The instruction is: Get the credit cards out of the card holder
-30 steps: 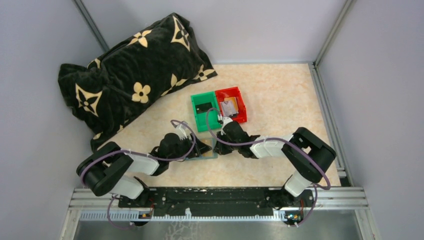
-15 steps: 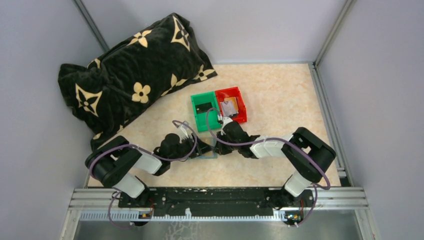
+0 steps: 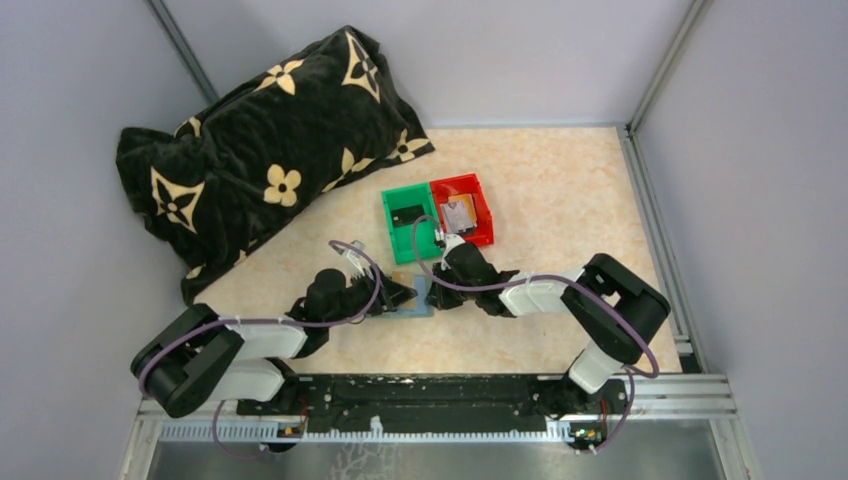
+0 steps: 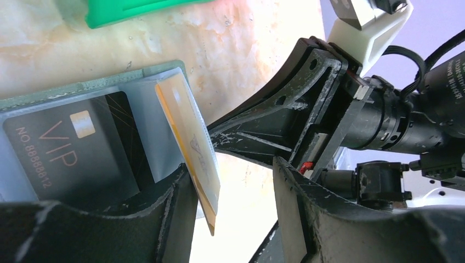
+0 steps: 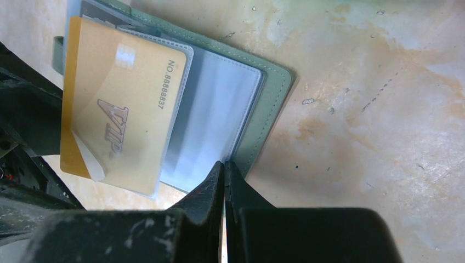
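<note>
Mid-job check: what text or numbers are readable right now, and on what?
"VIP": on the gold card, right wrist view.
"NO.8888837": same gold card, along its edge; digit count uncertain.
"VIP": on the black card, left wrist view.
"NO 8888812": same black card.
Nothing else is legible.

"VIP" on gold card (image 5: pixel 118 131), black card (image 4: pixel 66 153)

— Counting cards?
— Seeing two outside the bins: gold card (image 5: pixel 120 109), black card (image 4: pixel 60 153); spotting one card holder (image 5: pixel 271 98)
— Tallying bins?
— Finding two: green bin (image 3: pixel 388 225), red bin (image 3: pixel 488 215); also noting one pillow (image 3: pixel 260 140), two arms: left arm (image 3: pixel 250 340), right arm (image 3: pixel 560 290)
</note>
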Motion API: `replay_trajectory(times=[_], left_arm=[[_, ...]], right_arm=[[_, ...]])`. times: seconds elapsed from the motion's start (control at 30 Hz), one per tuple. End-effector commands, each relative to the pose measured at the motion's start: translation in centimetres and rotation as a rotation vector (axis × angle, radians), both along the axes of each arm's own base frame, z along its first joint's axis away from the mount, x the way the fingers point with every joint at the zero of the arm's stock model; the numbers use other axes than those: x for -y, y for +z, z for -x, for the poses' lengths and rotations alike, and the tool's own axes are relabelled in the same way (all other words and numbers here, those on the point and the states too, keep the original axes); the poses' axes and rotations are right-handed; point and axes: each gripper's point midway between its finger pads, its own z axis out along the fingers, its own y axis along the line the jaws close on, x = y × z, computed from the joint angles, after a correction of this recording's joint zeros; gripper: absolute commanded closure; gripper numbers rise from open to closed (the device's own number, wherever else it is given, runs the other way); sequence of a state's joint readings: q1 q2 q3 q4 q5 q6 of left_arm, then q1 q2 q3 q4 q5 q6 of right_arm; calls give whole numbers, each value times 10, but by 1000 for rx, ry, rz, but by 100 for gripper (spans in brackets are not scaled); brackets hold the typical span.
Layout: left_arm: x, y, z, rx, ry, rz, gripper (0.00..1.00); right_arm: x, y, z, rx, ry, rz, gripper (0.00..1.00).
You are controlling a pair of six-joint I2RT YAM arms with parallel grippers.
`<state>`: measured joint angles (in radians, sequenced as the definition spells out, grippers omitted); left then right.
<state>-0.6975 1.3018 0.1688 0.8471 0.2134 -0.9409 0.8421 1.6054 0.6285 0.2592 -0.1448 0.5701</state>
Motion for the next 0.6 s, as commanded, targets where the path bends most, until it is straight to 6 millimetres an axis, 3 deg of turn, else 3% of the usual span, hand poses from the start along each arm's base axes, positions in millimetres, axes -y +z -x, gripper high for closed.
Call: replay_trajectory(times=[0.0, 0.43, 0.57], left_arm=[[-11, -8, -2, 17, 24, -61, 43], [-32, -24, 6, -11, 61, -107, 45], [-35, -25, 6, -13, 70, -112, 55]], right_arm=[[11, -24, 13, -55, 13, 80, 100], [10, -23, 13, -53, 16, 78, 100], [10, -22, 13, -54, 16, 74, 100]])
